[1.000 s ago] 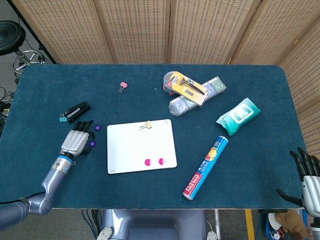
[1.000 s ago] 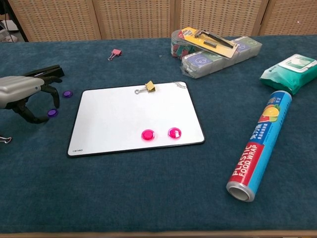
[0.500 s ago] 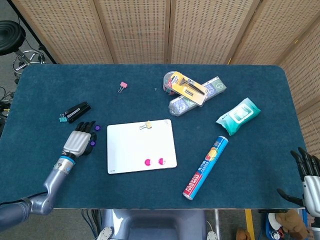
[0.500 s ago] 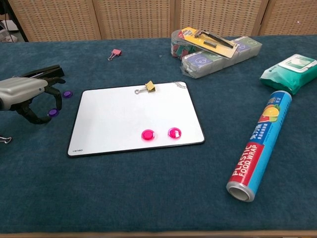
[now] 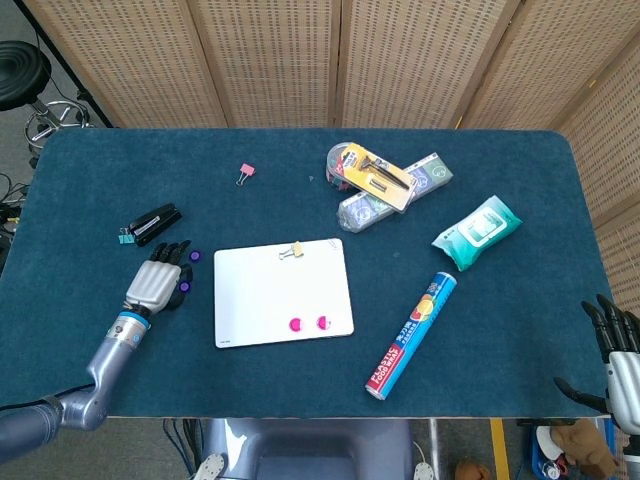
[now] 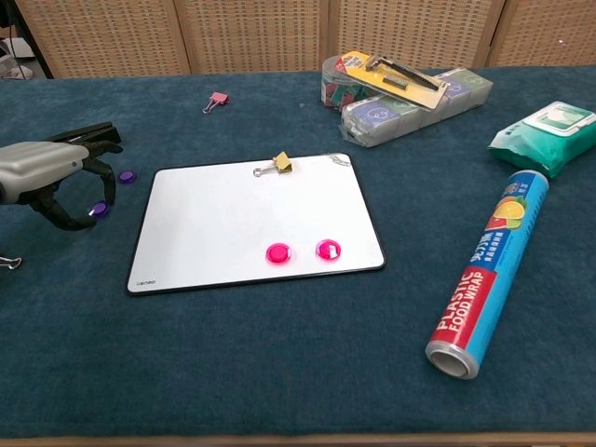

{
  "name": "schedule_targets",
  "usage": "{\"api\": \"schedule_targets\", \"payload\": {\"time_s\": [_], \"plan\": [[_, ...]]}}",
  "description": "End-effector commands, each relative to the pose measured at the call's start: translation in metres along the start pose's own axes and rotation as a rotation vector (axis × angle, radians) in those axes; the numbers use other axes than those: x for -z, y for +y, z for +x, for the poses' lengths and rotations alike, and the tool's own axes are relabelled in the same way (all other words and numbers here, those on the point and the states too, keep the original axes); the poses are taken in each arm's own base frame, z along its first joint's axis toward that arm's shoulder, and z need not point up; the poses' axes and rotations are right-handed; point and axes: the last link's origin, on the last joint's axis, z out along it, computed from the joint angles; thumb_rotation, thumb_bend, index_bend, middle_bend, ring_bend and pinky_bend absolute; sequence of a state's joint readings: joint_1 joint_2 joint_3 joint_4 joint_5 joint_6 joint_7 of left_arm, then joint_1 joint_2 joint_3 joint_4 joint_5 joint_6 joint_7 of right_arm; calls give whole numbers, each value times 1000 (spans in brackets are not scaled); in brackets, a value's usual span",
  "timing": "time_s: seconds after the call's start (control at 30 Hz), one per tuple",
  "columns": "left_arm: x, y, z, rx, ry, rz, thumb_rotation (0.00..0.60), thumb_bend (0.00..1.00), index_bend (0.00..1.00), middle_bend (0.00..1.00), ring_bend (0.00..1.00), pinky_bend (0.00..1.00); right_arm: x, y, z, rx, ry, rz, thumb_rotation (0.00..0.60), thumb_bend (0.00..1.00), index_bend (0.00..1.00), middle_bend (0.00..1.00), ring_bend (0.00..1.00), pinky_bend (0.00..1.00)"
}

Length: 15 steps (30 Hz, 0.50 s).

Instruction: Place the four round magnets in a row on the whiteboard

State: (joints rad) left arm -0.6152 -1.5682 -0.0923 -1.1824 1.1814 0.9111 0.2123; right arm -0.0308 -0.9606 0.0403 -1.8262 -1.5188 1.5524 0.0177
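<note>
The left hand [image 6: 45, 177] arches over a purple magnet [image 6: 97, 210] on the counter [image 6: 279, 354], fingers curled down around it, though whether they grip it I cannot tell. A second purple magnet [image 6: 127, 175] lies just beyond its fingertips. To the hand's right, the whiteboard [image 6: 233, 214] carries two pink magnets [image 6: 278, 252]. A good pick likely needs a firm pinch at the magnet's rim. The right hand [image 5: 620, 350] hangs open, well away.

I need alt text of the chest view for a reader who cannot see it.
The robot's left hand arches over a purple magnet beside a whiteboard holding two pink magnets. A second purple magnet lies nearby.
</note>
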Motion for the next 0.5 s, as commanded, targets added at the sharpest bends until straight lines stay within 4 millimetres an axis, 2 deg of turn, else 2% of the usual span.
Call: {"api": "schedule_targets", "payload": {"time_s": [0.03,0.17,0.37,0.5], "plan": [[0,4,6,17,12,-15,600,353,554,0,0,0,0,0,0,0,0,0,600,0,0,0,0,0],[2,14,13,30,23,-50,600,353,554,0,0,0,0,0,0,0,-2,1,600,0,0,0,0,0],[5,51,19,64,3,-157,600,353,554,0,0,0,0,-1,0,1,-2,2,600,0,0,0,0,0],[8,83,16,60,-21,-246,600,353,554,0,0,0,0,-1,-1,5,-5,0,600,0,0,0,0,0]]}}
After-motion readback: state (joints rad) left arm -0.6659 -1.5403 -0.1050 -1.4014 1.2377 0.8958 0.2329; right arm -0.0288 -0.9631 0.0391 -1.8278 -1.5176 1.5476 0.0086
